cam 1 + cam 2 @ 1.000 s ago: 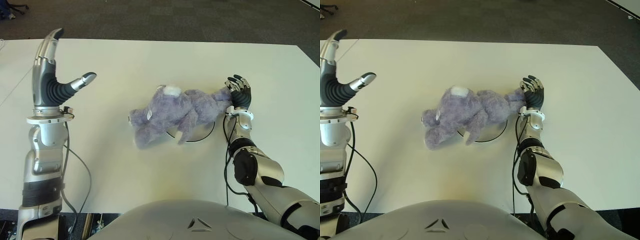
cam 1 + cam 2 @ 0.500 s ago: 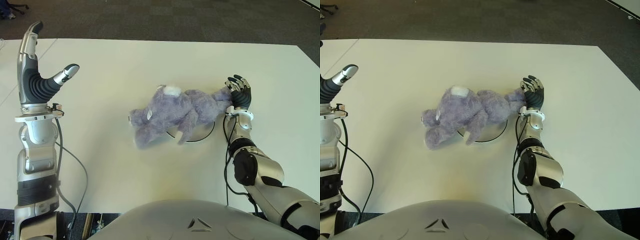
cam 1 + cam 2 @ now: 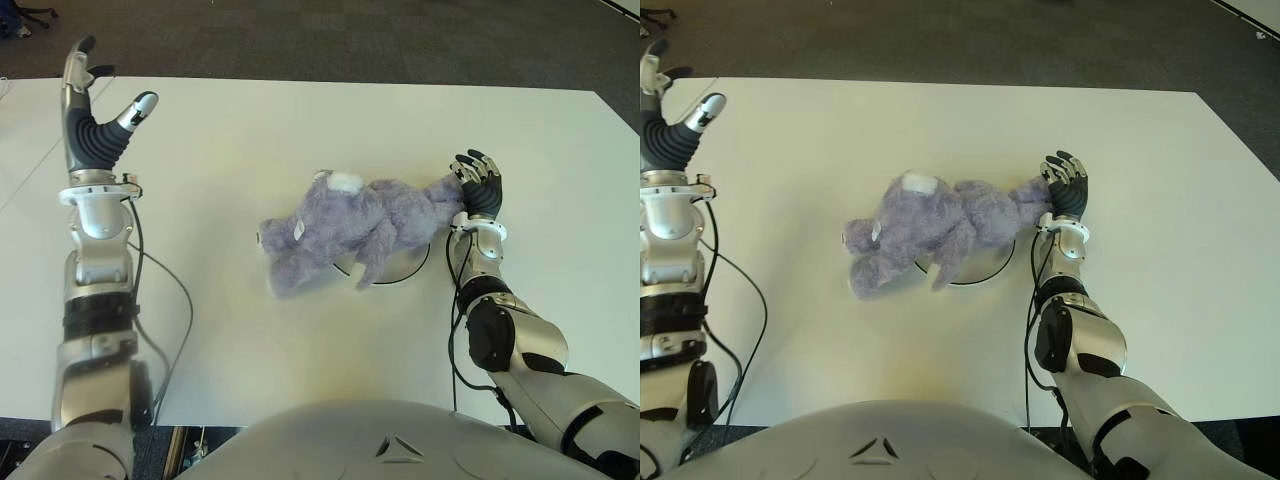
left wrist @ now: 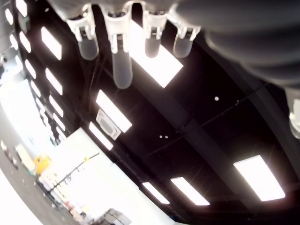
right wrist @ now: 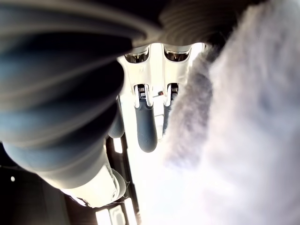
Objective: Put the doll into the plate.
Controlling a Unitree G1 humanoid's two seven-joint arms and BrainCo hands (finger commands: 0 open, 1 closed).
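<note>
A purple plush elephant doll lies on its side in the middle of the white table. Its body covers most of a white plate, and its head hangs over the plate's left edge. My right hand is right of the doll, by its rear foot, palm toward the fur. In the right wrist view its fingers are loosely extended beside the fur and hold nothing. My left hand is raised high at the far left, open, with its fingers spread against the ceiling lights.
Dark carpet lies beyond the table's far edge. Cables hang from the left forearm over the near left of the table. The robot's grey torso fills the bottom middle.
My left arm has swung outward and then farther back, and the hand now shows smaller and higher. The doll, the plate and my right hand have not moved.
</note>
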